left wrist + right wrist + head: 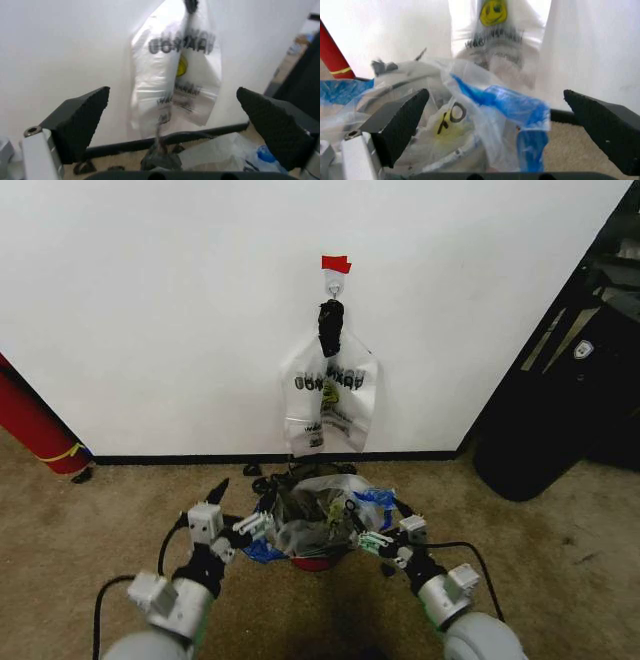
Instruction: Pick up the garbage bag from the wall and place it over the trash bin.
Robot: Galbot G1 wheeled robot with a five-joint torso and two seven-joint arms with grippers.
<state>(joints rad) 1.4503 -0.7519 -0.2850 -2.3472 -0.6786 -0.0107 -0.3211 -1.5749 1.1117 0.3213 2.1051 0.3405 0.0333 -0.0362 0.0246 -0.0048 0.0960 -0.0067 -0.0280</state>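
Both grippers stand released, jaws spread wide, nothing between the pads. Left gripper (218,505) sits higher than the right one, at the left side of the bin (316,561); right gripper (400,542) sits at the bin's right side. Each is just beside the plastic draped there; contact cannot be told.

Bag (330,505): thin see-through plastic with blue patches, lying crumpled over the top of the bin. Black lettering and a yellow patch show through it in the right wrist view (451,119). A red rim of the bin is visible under the plastic, on the brown carpet (90,530).

Wall (150,300): plain white, black baseboard (180,459) along the floor. Red tape (336,264) marks a small hook (335,281) directly above the bin. Hanging from the hook: whitish printed bags (328,405), gathered at the neck with a black tie (330,325). Their print shows dark lettering and a yellow smiley (182,64). Lower edge of these bags ends near the baseboard, just above the bin.

Left wrist view: both left pads (80,122) far apart, hanging bags framed between them, baseboard below. Right wrist view: right pads (400,125) equally far apart, draped bag framed between them.

Other items: red cylinder (35,425) against the wall at far left; tall black bag-like object (555,420) at right, well apart from the bin.
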